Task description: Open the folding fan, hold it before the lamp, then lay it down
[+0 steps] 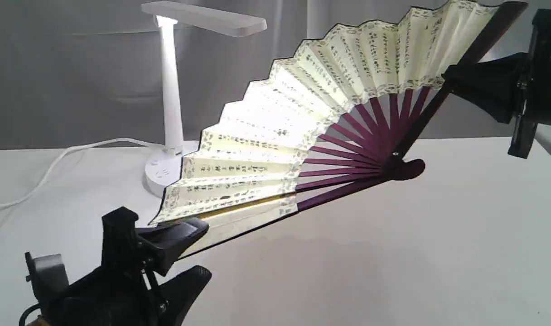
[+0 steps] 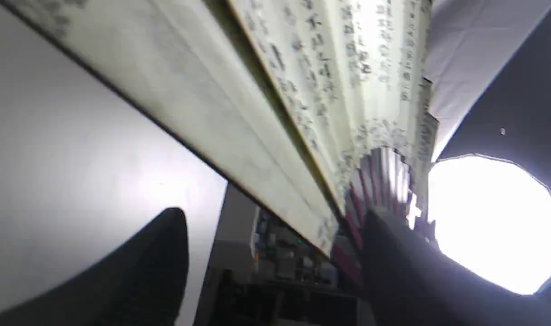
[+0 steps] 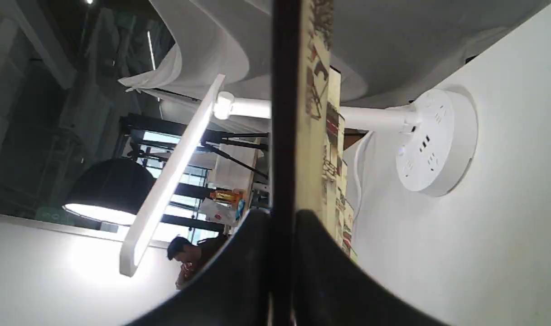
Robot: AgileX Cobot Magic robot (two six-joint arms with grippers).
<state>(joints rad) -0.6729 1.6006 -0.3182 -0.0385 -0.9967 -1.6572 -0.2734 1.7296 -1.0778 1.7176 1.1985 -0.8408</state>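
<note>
The fan [image 1: 330,90] is spread to its full arc and hangs tilted in front of the lamp [image 1: 171,90]. Its lower corner covers part of the lamp's base and its upper guard rises well away from the lamp. So opening looks done to me, and the showing step is in hand or nearly over.

My right claw [image 3: 282,222] is pinched tight on the dark upper guard and, as I judge it, carries the whole fan. My left claw [image 1: 200,249] is spread wide near the lamp's base. The lower guard runs between its jaws, but they grip nothing.

What is left is the laying down. The fan seems clear of the bench [image 1: 438,253], so I must lower it flat and release.
</note>
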